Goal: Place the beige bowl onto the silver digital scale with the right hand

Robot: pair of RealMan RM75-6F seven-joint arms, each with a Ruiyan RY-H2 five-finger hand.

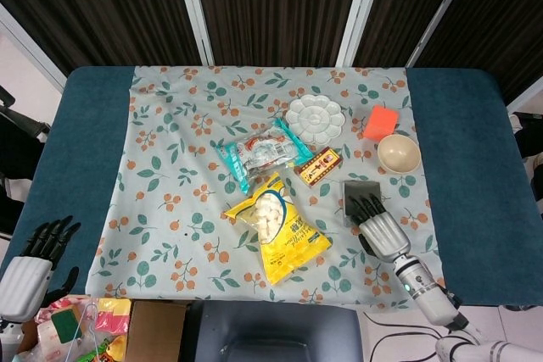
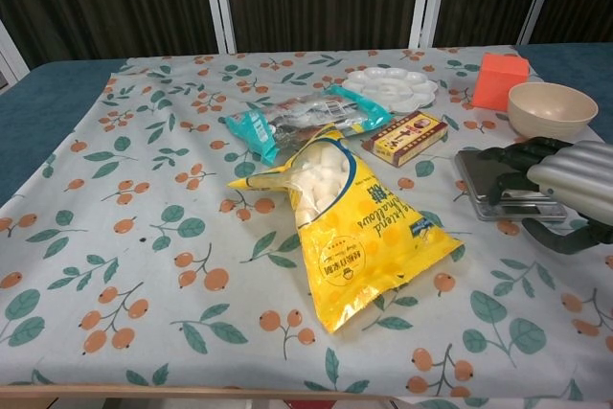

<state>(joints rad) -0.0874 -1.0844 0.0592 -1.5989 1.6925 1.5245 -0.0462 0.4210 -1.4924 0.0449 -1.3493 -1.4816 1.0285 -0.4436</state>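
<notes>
A: Where is the beige bowl [image 1: 398, 153] found?
B: Beyond the silver digital scale [image 1: 360, 196], untouched.
A: And the right hand [image 1: 378, 227]?
B: Half open, empty, lowered to the scale, fingers resting on it.

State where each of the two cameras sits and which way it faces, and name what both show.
Head view: high above the near edge, looking steeply down on the table; shows the left hand at the lower left and the right hand over the silver scale.
Chest view: low at the near edge, looking across; only the right hand shows.
Shared: right hand, scale, beige bowl.
</notes>
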